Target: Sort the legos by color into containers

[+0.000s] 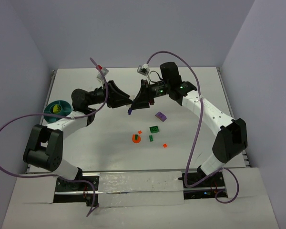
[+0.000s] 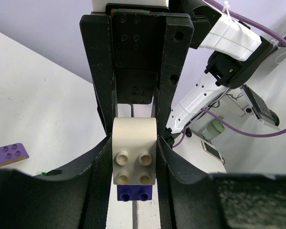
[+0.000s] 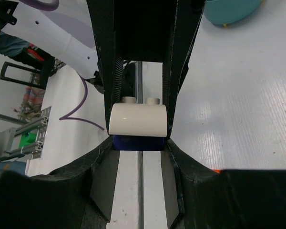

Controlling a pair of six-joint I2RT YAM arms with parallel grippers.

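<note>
My left gripper (image 2: 135, 160) and right gripper (image 3: 139, 140) meet tip to tip over the white table (image 1: 100, 152). Both are clamped narrow on one white round-backed plastic brick (image 2: 135, 150), and a dark purple brick (image 2: 135, 193) is stuck to it. The round teal divided bowl (image 1: 48, 108) at my left holds something lime green (image 1: 57, 109); I can't tell which compartment.

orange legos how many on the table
3: round orange piece mid-table, tiny orange bit just beyond it, second orange bit to its right, slightly nearer. More may be hidden.
</note>
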